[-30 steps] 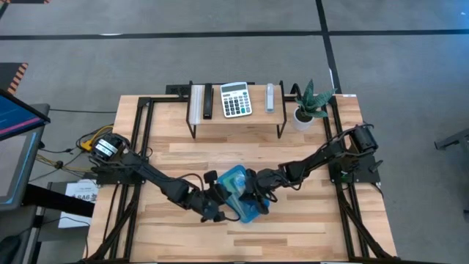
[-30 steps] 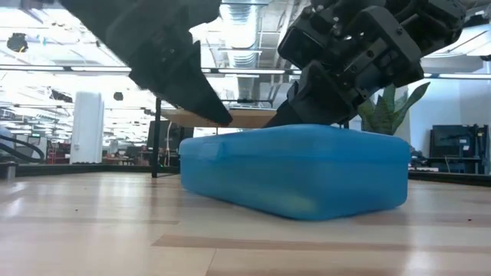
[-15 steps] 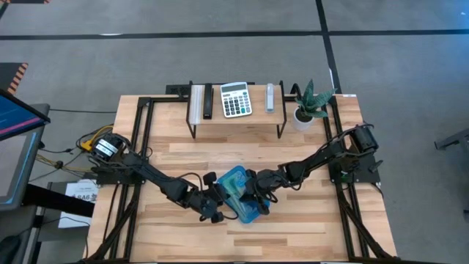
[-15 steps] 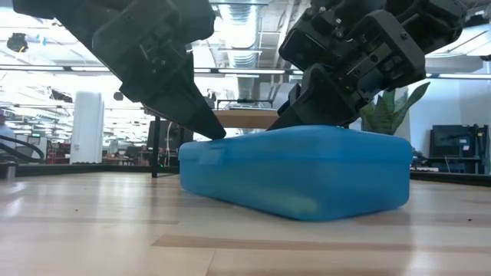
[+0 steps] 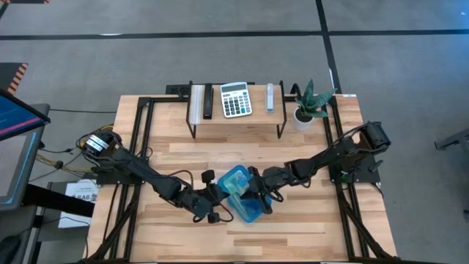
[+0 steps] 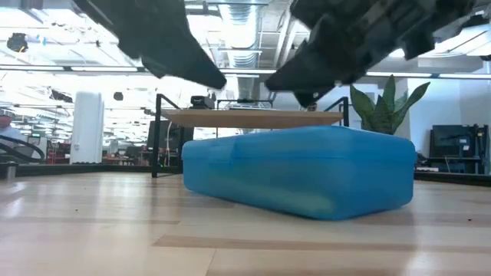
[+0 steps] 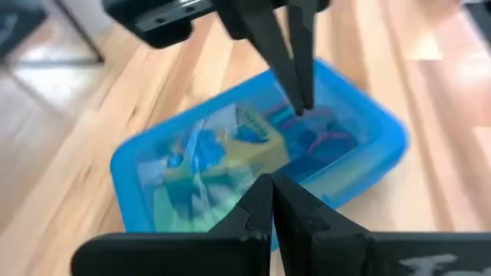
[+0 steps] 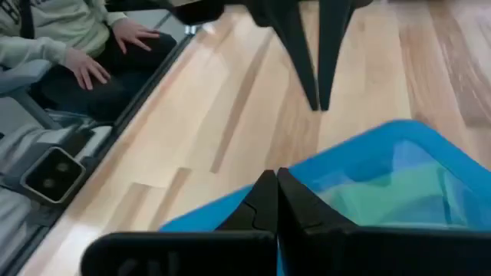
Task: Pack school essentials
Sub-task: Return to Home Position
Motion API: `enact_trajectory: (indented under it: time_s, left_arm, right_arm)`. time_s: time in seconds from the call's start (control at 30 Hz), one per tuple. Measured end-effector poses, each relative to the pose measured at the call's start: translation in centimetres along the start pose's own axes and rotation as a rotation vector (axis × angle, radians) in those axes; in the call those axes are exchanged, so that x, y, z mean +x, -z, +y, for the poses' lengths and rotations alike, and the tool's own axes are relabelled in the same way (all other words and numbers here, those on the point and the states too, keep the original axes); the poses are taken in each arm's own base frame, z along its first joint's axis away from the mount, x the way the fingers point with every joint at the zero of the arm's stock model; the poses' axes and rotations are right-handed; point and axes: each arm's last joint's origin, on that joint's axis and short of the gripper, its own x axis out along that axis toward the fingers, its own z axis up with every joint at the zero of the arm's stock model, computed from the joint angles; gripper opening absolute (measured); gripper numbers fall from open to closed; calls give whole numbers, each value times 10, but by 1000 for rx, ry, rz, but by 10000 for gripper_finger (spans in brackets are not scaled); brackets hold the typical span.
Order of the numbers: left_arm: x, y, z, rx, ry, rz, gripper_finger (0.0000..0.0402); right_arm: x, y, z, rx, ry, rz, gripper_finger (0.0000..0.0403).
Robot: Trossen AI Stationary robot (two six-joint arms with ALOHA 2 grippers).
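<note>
Now the left hand (image 7: 272, 180) and right hand (image 8: 276, 175), closed and empty, have risen off the blue case (image 6: 299, 172).

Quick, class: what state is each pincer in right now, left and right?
Left pincer: closed, holding nothing, clear of the blue case.
Right pincer: closed, holding nothing, also clear of it.

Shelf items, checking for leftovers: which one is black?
The slim black bar, lying between the pale block and the calculator; the others are white or grey.
</note>
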Motion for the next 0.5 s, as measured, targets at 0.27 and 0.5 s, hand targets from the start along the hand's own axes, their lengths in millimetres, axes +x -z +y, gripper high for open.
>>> enact_trajectory:
  time_s: [0.27, 0.5]
  left_arm:
    - [-25, -22, -7, 101, 67, -158, 0]
    - [-21, -29, -3, 157, 160, -249, 0]
  right_arm:
    - [-9, -10, 23, -117, 12, -65, 11]
    - [-20, -20, 32, -152, -3, -106, 12]
